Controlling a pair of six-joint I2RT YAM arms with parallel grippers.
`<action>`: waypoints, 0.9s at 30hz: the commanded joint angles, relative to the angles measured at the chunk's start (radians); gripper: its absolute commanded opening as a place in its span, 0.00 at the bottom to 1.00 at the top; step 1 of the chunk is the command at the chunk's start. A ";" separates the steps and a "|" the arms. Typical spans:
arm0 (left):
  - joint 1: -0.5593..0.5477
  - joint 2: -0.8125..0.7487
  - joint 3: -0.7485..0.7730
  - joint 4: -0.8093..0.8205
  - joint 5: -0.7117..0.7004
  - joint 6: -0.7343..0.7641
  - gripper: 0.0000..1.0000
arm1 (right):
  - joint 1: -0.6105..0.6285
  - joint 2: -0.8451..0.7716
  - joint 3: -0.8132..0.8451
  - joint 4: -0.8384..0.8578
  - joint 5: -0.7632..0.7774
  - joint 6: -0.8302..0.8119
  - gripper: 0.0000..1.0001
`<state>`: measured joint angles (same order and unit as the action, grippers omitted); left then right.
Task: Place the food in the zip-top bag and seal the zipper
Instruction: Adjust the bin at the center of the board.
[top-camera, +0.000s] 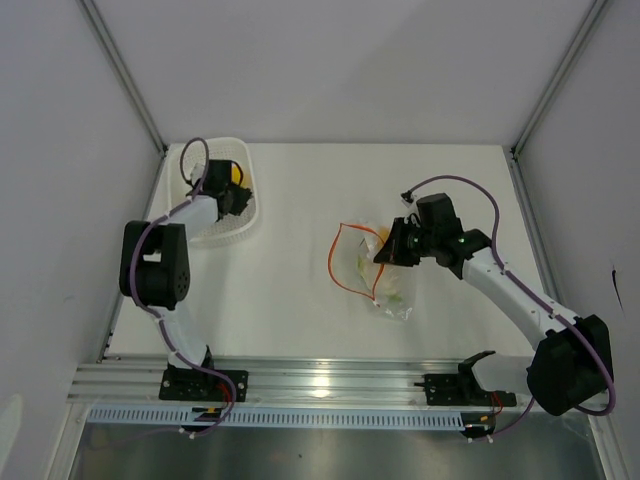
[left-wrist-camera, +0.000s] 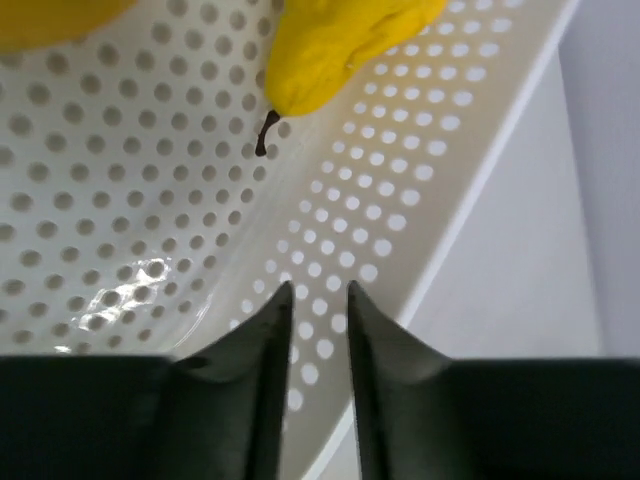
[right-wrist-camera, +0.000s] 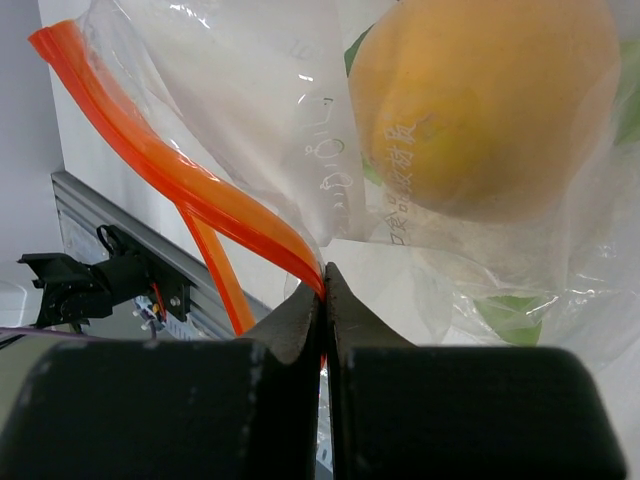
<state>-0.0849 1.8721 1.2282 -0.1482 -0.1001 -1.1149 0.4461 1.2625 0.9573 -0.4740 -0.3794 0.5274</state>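
Note:
The clear zip-top bag (top-camera: 385, 280) lies at mid-table with its orange-red zipper (top-camera: 338, 262) gaping in a loop. Inside it are an orange round fruit (right-wrist-camera: 480, 100) and a green-and-white piece (right-wrist-camera: 512, 312). My right gripper (top-camera: 392, 250) (right-wrist-camera: 324, 268) is shut on the zipper strip (right-wrist-camera: 200, 190) at the bag's mouth. My left gripper (top-camera: 232, 197) (left-wrist-camera: 318, 290) is inside the white basket, its jaws slightly apart and empty. A yellow pear-shaped fruit (left-wrist-camera: 330, 50) (top-camera: 236, 172) lies just ahead of it. Another yellow-orange fruit (left-wrist-camera: 50, 15) shows at the top left edge.
The white perforated basket (top-camera: 225, 232) (left-wrist-camera: 420, 200) stands at the table's back left, its wall right under my left fingers. A metal rail (top-camera: 330, 380) runs along the near edge. White walls enclose the table.

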 joint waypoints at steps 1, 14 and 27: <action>-0.004 -0.123 0.060 -0.038 -0.076 0.164 0.38 | 0.009 -0.012 0.006 0.000 0.008 -0.001 0.00; 0.122 -0.079 0.238 -0.347 -0.343 0.406 0.94 | 0.009 0.000 -0.017 0.023 -0.007 -0.018 0.00; 0.185 0.148 0.497 -0.367 -0.233 0.675 0.96 | 0.009 0.018 -0.022 0.035 -0.012 -0.024 0.00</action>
<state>0.0910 1.9930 1.6485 -0.5266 -0.4023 -0.5491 0.4507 1.2713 0.9401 -0.4648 -0.3828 0.5194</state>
